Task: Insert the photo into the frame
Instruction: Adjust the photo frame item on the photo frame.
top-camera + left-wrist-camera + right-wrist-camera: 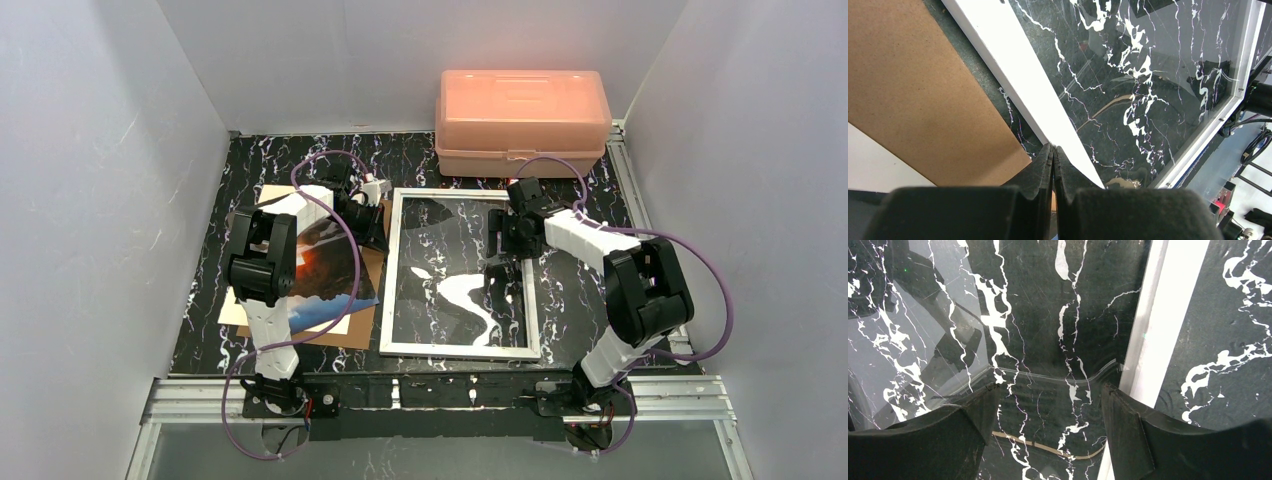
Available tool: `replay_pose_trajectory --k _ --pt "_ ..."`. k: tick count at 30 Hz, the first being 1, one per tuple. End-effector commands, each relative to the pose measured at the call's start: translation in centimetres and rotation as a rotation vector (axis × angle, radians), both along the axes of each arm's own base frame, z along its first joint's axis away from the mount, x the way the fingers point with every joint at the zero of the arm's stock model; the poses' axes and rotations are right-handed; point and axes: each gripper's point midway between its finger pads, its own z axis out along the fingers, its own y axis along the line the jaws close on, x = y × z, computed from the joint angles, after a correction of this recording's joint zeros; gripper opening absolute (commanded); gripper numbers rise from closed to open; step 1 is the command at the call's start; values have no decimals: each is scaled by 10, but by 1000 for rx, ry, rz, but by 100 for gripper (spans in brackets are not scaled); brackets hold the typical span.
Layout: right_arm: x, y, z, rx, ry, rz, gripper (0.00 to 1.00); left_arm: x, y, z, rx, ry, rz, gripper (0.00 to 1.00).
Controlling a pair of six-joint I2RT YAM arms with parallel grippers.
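Note:
The white frame (pixel 388 290) lies flat at the table's middle, with the marble showing through its clear pane. The photo (pixel 335 275), dark clouds with an orange glow, rests to its left on a brown board (pixel 268 198), partly hidden by my left arm. My left gripper (pixel 376 232) is shut with nothing in it, its tips (pixel 1053 148) at the gap between the board (pixel 913 100) and the frame's left rail (pixel 1023 75). My right gripper (pixel 505 248) hangs open over the pane near the right rail (pixel 1158 340); nothing lies between its fingers (pixel 1049 390).
A pink plastic box (pixel 522 108) stands at the back, just beyond the frame's top edge. Grey walls close in the left, right and back sides. A metal rail (pixel 440 395) with the arm bases runs along the near edge.

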Motion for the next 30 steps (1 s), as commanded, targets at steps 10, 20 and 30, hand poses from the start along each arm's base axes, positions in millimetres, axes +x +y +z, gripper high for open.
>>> replay_pose_trajectory --k 10,20,30 --pt "8 16 13 68 -2 27 84 -6 2 -3 -6 42 -7 0" --pt "31 11 76 143 -124 -6 93 -3 7 0 0 40 -4 0" --pt "38 -8 39 141 -68 -60 95 -2 7 -5 1 38 -13 0"
